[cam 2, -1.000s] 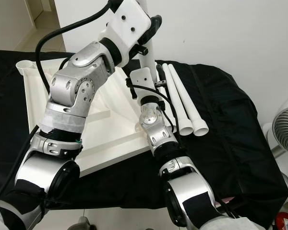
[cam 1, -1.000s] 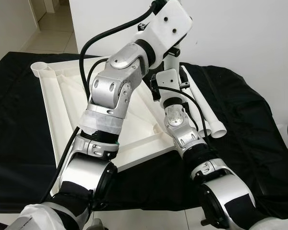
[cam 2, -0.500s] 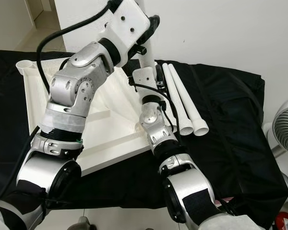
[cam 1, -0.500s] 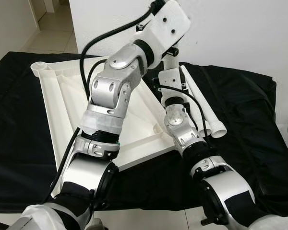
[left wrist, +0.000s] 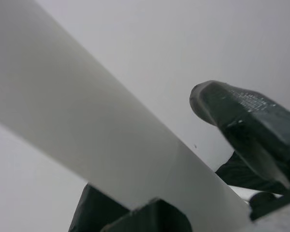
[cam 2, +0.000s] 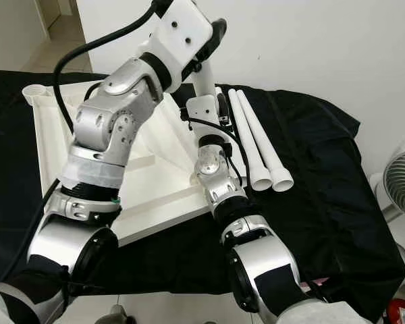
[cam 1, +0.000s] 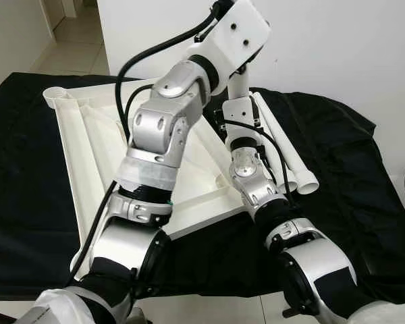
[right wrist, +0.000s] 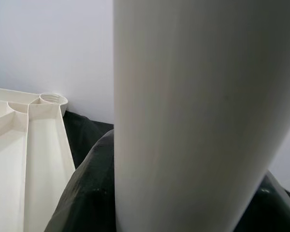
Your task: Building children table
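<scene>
A white plastic tabletop (cam 1: 88,155) lies upside down on a black cloth (cam 1: 351,175) that covers the counter, its underside showing raised ribs and a round threaded socket (cam 1: 54,94) at the far left corner. The cloth is matte and wrinkled, with bare stretches to the left and right of the tabletop; a white wall (cam 1: 337,47) stands just behind. Two smooth white tubular legs (cam 2: 256,145) lie side by side on the cloth just right of the tabletop, their open ends toward the robot. A third leg (cam 2: 206,81) is held nearly upright to the right of the tabletop's far right corner. The left pincer (left wrist: 193,159) is raised high against the wall; its wrist view shows the leg lying across between two black fingers (left wrist: 241,125), which stand open around it. The right pincer (cam 2: 212,111) sits lower on the same leg; its wrist view shows the tube (right wrist: 193,116) very close, but I cannot tell whether those fingers are closed on it. A fan (cam 2: 401,182) stands at the right edge.
</scene>
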Controlling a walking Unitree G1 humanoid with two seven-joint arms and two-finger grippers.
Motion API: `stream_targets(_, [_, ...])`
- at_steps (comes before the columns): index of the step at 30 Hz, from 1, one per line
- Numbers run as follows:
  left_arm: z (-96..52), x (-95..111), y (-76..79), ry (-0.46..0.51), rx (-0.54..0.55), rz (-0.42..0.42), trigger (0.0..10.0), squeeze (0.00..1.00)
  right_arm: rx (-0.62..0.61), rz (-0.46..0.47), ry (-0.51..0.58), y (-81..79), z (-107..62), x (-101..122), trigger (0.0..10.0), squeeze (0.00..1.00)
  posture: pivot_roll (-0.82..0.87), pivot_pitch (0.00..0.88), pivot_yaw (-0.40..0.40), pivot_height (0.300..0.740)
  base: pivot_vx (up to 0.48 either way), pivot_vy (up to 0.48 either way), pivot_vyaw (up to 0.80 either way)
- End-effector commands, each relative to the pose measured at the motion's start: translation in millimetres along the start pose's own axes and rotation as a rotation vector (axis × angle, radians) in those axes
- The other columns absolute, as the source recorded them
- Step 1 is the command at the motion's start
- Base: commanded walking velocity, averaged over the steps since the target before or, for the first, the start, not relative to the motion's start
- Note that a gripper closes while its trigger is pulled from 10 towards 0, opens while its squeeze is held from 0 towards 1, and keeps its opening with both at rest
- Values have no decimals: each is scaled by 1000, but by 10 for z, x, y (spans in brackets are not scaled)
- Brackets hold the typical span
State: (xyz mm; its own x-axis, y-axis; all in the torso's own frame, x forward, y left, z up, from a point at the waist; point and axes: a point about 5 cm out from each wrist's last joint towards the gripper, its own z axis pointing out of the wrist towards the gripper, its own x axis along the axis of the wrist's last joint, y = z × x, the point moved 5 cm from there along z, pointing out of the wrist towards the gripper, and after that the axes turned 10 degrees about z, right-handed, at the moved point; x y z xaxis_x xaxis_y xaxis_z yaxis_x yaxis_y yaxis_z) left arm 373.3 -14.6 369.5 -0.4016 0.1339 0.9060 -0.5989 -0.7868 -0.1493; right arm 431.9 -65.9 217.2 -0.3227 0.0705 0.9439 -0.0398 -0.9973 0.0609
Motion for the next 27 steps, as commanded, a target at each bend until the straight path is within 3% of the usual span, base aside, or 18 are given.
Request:
stream_targets(1, [5, 69, 58, 25, -28, -6, 10000, 1000, -15, 36, 15, 32, 56, 78, 10000, 0, 39, 0, -71, 740, 0, 0, 0])
stream_targets(3, [-15, 86, 83, 35, -53, -7, 10000, 1000, -27, 58, 7, 63, 70, 78, 10000, 0, 39, 0, -72, 740, 0, 0, 0])
stream_targets(4, [-37, 103, 117, 46, -85, -14, 10000, 90, -43, 82, -3, 101, 84, 74, 10000, 0, 40, 0, -72, 740, 0, 0, 0])
stream_targets(5, [-72, 121, 148, 59, -116, -21, 10000, 0, -59, 111, -16, 143, 99, 67, 10000, 0, 41, 0, -72, 740, 0, 0, 0])
stream_targets(7, [-72, 121, 148, 59, -116, -21, 10000, 0, -59, 111, -16, 143, 99, 67, 10000, 0, 41, 0, -72, 740, 0, 0, 0])
stream_targets(8, [-158, 142, 194, 80, -159, -32, 10000, 0, -96, 158, -40, 244, 131, 48, 10000, 0, 40, 0, -72, 740, 0, 0, 0])
stream_targets(10, [-197, 139, 205, 83, -174, -45, 10000, 0, -111, 176, -50, 291, 146, 42, 10000, 0, 41, 0, -72, 740, 0, 0, 0])
stream_targets(15, [-286, 90, 163, 76, -173, -46, 10000, 0, -132, 221, -68, 396, 180, 34, 10000, 0, 39, 0, -71, 740, 0, 0, 0])
stream_targets(21, [-433, -206, -7, -6, -117, -32, 10000, 0, -107, 230, -49, 474, 218, 92, 10000, 0, 33, 0, -71, 740, 0, 0, 0])
stream_targets(27, [-540, -367, -61, -50, -96, -18, 10000, 0, -71, 236, -33, 478, 211, 118, 10000, 0, 35, 0, -75, 740, 0, 0, 0])
